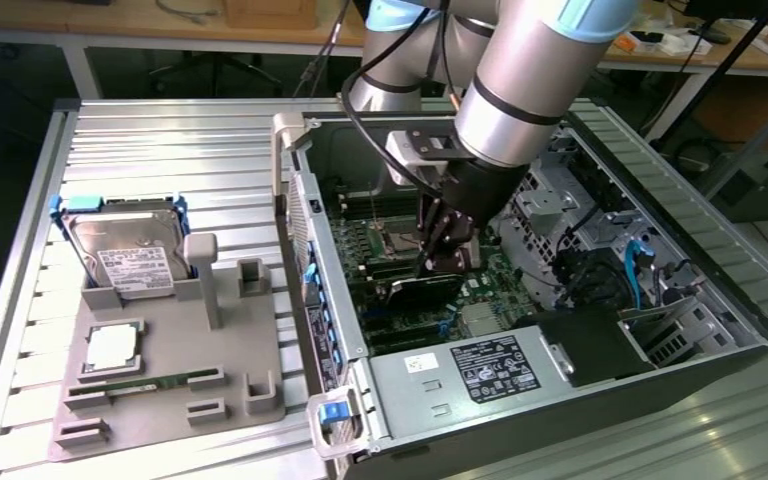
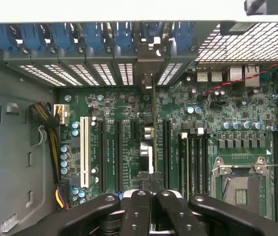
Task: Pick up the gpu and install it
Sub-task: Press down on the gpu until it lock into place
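Gripper held gpu inside the open PC case.
Fingers were clamped together on the card's top edge; card stood edge-on over the motherboard slots, its bracket end twd the blue-clipped rear slots. On exterior view's left, hard drive sat upright in a grey tray, well apart from case.

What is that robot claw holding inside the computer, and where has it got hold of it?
The gripper is shut on the gpu, a thin dark card standing on edge over the motherboard. It pinches the card's upper edge, near the end away from its bracket.
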`<state>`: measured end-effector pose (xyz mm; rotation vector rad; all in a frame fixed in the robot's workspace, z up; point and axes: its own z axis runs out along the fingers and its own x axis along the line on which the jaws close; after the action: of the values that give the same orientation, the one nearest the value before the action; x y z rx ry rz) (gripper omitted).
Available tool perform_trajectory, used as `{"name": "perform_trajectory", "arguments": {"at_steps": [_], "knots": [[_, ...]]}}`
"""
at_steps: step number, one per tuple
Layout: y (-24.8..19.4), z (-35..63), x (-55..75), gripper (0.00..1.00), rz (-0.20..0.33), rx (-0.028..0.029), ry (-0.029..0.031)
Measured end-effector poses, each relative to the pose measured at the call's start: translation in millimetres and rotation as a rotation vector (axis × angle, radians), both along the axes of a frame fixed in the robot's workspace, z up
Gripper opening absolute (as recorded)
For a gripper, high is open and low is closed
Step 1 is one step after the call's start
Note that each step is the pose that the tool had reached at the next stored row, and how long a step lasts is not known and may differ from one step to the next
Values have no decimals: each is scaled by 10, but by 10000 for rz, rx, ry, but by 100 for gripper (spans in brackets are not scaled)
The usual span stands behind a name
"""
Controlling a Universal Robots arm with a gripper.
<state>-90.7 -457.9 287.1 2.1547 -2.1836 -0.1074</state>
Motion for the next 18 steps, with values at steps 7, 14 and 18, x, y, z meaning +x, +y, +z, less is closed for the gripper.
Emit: {"name": "perform_trajectory", "arguments": {"at_steps": [7, 14, 18], "knots": [[0, -1, 0, 11, 1, 1, -1], [0, -24, 0, 11, 1, 1, -4], [3, -111, 0, 11, 0, 1, -19]]}}
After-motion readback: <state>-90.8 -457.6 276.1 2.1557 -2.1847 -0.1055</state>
